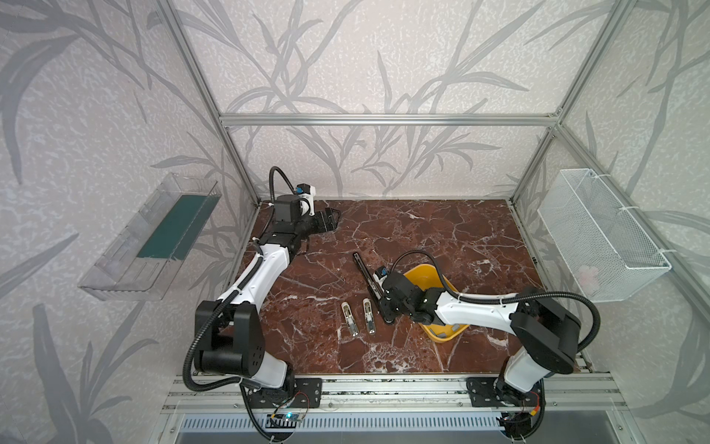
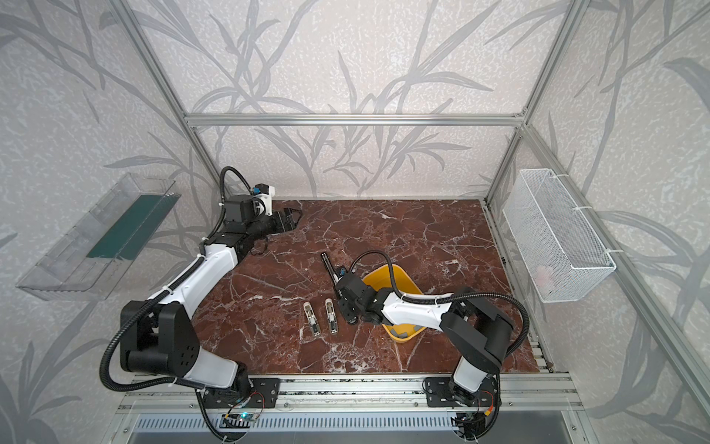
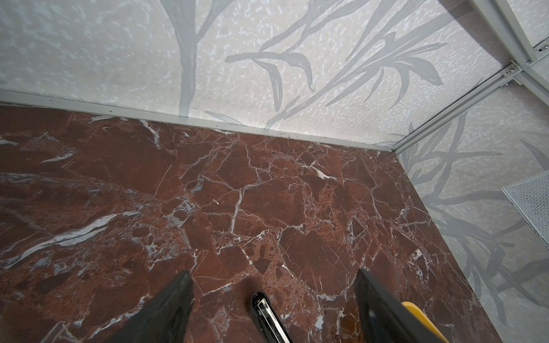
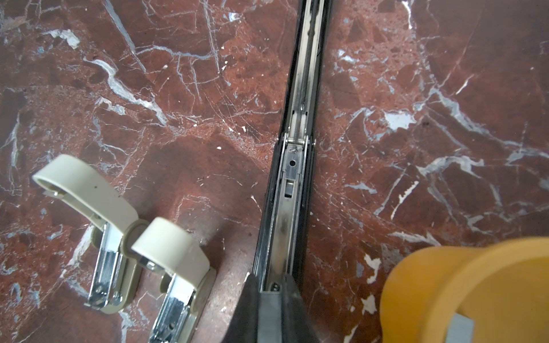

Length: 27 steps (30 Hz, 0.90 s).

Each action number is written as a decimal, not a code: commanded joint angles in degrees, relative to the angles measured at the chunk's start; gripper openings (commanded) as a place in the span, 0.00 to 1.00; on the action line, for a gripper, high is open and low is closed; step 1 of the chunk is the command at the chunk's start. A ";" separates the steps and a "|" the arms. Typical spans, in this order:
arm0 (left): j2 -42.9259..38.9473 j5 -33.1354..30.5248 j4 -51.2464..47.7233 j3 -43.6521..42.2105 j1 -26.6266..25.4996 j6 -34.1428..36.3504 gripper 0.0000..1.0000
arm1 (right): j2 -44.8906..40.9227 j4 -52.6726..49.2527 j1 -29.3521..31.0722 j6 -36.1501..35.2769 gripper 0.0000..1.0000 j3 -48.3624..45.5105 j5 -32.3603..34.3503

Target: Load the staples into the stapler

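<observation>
Right pincer pinches a strip of staples over the open stapler; left pincer hangs spread, well apart from it.

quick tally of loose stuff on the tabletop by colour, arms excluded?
black stapler: 1
cream staplers: 2
yellow bin: 1
total: 4
</observation>
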 commanded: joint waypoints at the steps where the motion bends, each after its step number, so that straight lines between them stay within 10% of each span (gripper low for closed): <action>1: -0.33 0.52 0.37 2.12 -0.13 0.37 0.85 | 0.72 -1.84 0.15 0.75 0.00 1.47 0.40; 27: -0.24 0.87 0.52 2.27 -0.11 0.29 0.85 | -2.21 -6.33 6.51 4.97 0.00 -0.31 9.67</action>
